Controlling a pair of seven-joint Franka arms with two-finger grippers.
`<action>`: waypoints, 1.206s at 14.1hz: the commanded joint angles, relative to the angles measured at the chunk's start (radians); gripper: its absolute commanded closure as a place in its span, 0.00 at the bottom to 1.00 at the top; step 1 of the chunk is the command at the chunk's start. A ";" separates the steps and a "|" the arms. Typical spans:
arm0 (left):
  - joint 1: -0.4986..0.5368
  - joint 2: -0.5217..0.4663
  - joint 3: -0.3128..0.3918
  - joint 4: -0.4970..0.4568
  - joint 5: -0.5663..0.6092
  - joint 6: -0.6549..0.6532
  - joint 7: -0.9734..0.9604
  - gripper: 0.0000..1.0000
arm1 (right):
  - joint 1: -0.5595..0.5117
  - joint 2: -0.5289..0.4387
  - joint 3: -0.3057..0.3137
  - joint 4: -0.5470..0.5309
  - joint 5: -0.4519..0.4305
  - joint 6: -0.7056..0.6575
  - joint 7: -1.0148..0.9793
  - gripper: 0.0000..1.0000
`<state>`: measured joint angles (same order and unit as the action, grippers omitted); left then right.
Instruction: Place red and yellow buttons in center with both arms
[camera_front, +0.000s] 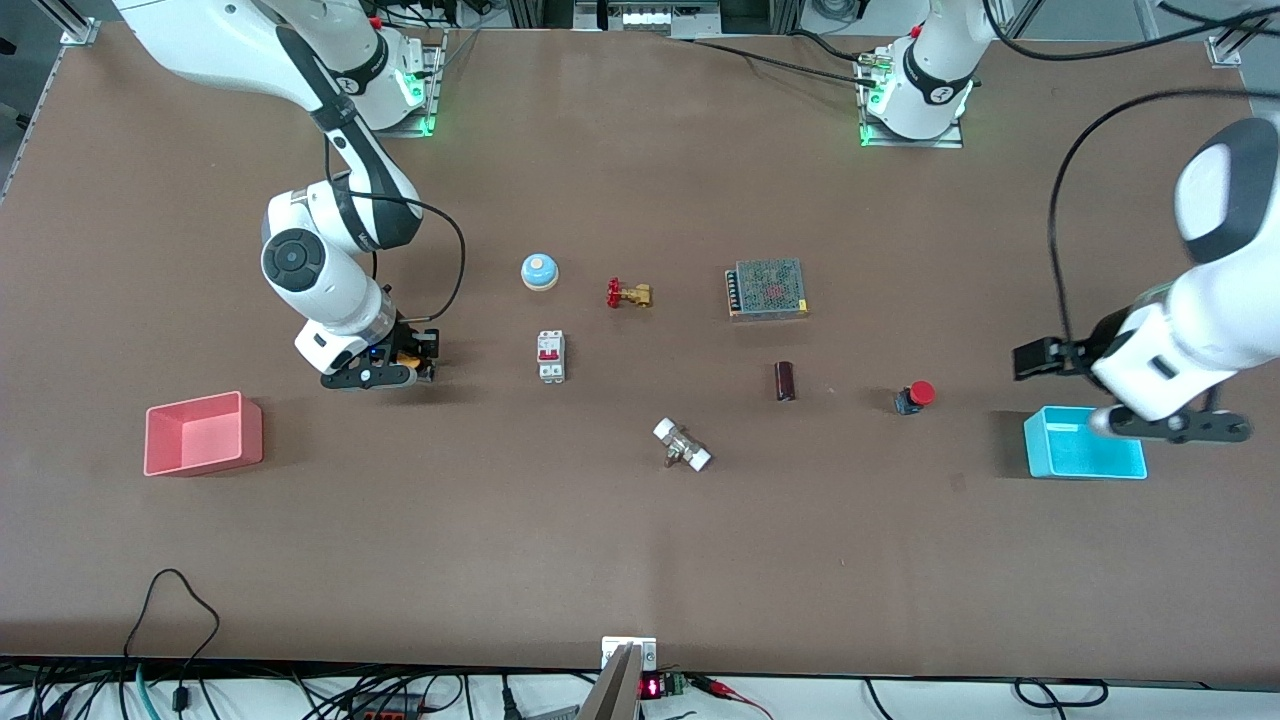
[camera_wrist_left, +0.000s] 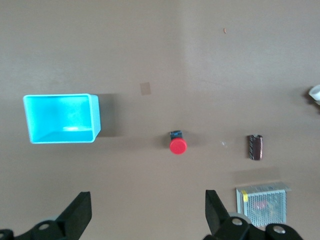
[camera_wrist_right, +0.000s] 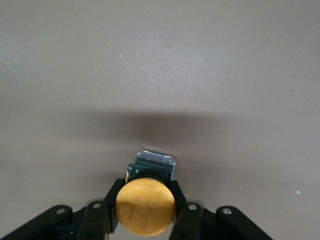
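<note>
The yellow button (camera_wrist_right: 145, 206) has a round yellow-orange cap on a short black body. My right gripper (camera_wrist_right: 145, 212) is opening around it, a finger on each side of the cap. In the front view this gripper (camera_front: 398, 368) is low over the table, between the pink bin and the circuit breaker. The red button (camera_front: 915, 396) stands on the table toward the left arm's end, and it also shows in the left wrist view (camera_wrist_left: 178, 145). My left gripper (camera_wrist_left: 148, 215) is open and empty. In the front view it (camera_front: 1175, 428) hangs over the blue bin (camera_front: 1082, 452), apart from the red button.
A pink bin (camera_front: 203, 432) sits toward the right arm's end. In the middle stand a blue dome bell (camera_front: 539, 271), a brass valve (camera_front: 629, 294), a circuit breaker (camera_front: 551, 356), a power supply (camera_front: 767, 288), a dark cylinder (camera_front: 785, 381) and a white-ended fitting (camera_front: 682, 445).
</note>
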<state>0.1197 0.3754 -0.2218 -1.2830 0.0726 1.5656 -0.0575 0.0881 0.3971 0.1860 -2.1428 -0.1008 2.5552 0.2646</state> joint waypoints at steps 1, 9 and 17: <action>0.001 -0.001 -0.005 0.097 -0.005 -0.093 0.025 0.00 | -0.001 0.005 0.001 0.003 -0.019 0.011 0.021 0.51; 0.012 -0.234 -0.005 -0.245 -0.004 0.015 0.054 0.00 | -0.008 -0.032 0.003 0.065 -0.011 -0.039 0.004 0.00; 0.028 -0.280 0.002 -0.297 -0.010 0.037 0.094 0.00 | -0.120 -0.238 -0.008 0.429 0.090 -0.729 -0.021 0.00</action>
<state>0.1364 0.1105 -0.2212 -1.5673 0.0725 1.5882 -0.0104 -0.0001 0.1842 0.1775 -1.7988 -0.0419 1.9687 0.2608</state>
